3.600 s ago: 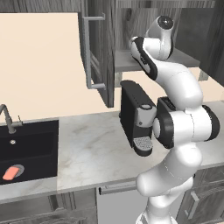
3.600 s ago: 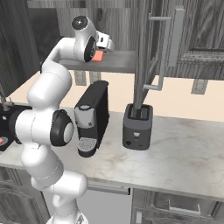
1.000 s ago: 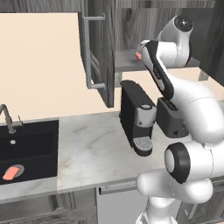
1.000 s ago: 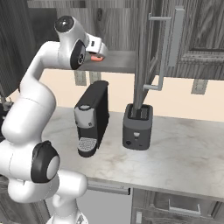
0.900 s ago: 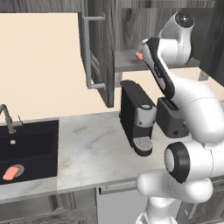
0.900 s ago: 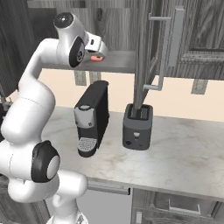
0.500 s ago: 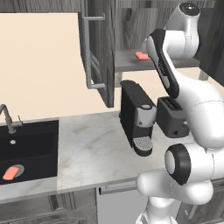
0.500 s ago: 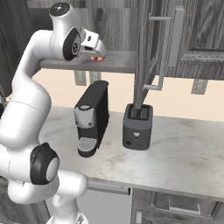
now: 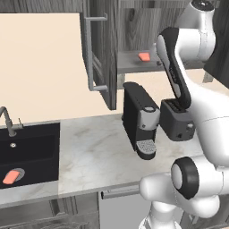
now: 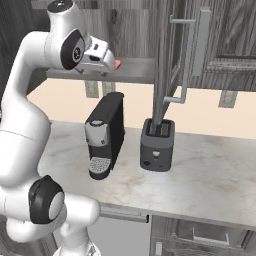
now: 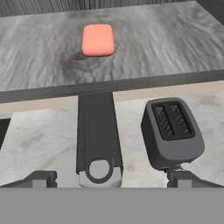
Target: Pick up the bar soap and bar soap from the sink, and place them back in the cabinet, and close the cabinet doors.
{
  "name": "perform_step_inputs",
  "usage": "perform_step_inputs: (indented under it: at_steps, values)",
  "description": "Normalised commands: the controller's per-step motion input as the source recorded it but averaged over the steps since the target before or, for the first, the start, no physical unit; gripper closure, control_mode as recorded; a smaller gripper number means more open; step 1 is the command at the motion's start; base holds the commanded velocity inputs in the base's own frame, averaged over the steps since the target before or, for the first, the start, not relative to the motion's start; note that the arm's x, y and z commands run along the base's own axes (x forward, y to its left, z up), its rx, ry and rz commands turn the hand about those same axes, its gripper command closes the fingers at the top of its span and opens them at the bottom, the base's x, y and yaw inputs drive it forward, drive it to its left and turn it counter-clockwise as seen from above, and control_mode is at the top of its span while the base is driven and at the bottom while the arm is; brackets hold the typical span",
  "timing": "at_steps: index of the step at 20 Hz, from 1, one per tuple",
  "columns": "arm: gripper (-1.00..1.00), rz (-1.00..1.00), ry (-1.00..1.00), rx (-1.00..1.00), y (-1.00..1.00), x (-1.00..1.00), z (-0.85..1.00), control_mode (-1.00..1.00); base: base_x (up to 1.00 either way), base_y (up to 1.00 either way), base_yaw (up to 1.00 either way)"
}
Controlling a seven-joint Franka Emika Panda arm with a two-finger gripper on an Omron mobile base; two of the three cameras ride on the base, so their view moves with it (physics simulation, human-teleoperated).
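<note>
Soap (image 11: pixel 98 40) lies flat on cabinet shelf (image 11: pixel 166 48) — gripper (image 11: pixel 111 178) spread, empty.

Nothing legible anywhere: no text, label, brand, number or sign. Plain black casing on the coffee machine (image 9: pixel 139 120), blank front on the toaster (image 10: pixel 157 145), bare wood grain across the cabinet doors (image 9: pixel 100 53), unmarked marble along the counter (image 10: pixel 200 175).

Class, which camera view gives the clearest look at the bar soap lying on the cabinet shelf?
The hand view: the soap lies flat on the shelf, whole and unobstructed. The left base view shows it small and far off; in the right base view just its end peeks past the arm.
</note>
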Motion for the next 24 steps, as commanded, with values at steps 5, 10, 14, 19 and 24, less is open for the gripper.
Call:
perform_step_inputs:
  at_steps: [5,10,14,19,24]
  values:
    - [-1.00,0.01,0.01,0.00,0.00,-0.53,-0.34,-1.00,0.00,0.00,0.00]
    - [-1.00,0.00,0.00,0.00,0.01,-0.41,-0.40,-1.00,0.00,0.00,0.00]
    - [-1.00,0.01,0.00,0.00,0.00,-0.33,-0.40,-1.00,0.00,0.00,0.00]
    - [-1.00,0.00,0.00,0.00,0.05,-0.16,-0.27,-1.00,0.00,0.00,0.00]
    - [-1.00,0.00,0.02,0.00,0.00,-0.18,-0.12,-1.00,0.00,0.00,0.00]
